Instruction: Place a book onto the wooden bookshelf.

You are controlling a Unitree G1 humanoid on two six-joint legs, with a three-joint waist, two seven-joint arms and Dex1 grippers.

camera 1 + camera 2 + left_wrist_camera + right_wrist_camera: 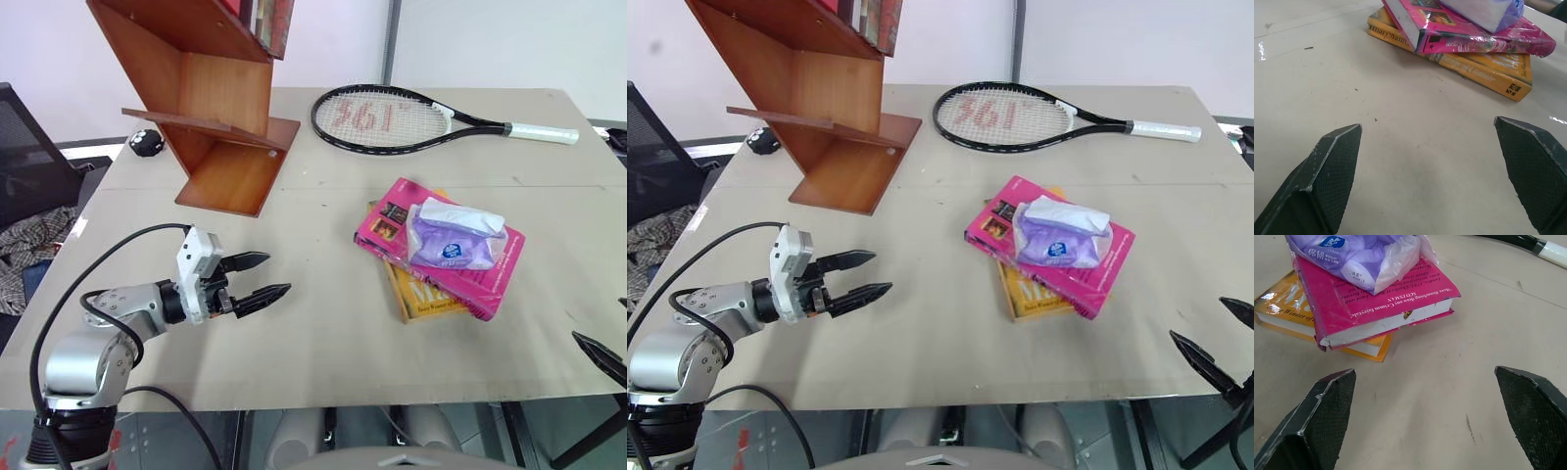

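The magenta-pink book (482, 281) lies flat on the table right of centre, stacked on a yellow-orange book (421, 300). A purple tissue pack (454, 240) rests on the pink cover. The reddish-brown wooden bookshelf (211, 98) stands at the back left, with a few books in its upper part. My left gripper (278, 272) hovers open over bare tabletop at the front left, well left of the stack and pointing toward it. At the front right edge, my right gripper (1198, 319) is open too, a short way from the stack's near corner. Nothing sits between either pair of fingers (1332, 166) (1327, 406).
A black tennis racket (392, 119) with a white grip lies across the back of the table. A small black object (146, 142) sits behind the shelf's foot. A black chair with checked cloth (29, 240) stands off the table's left edge.
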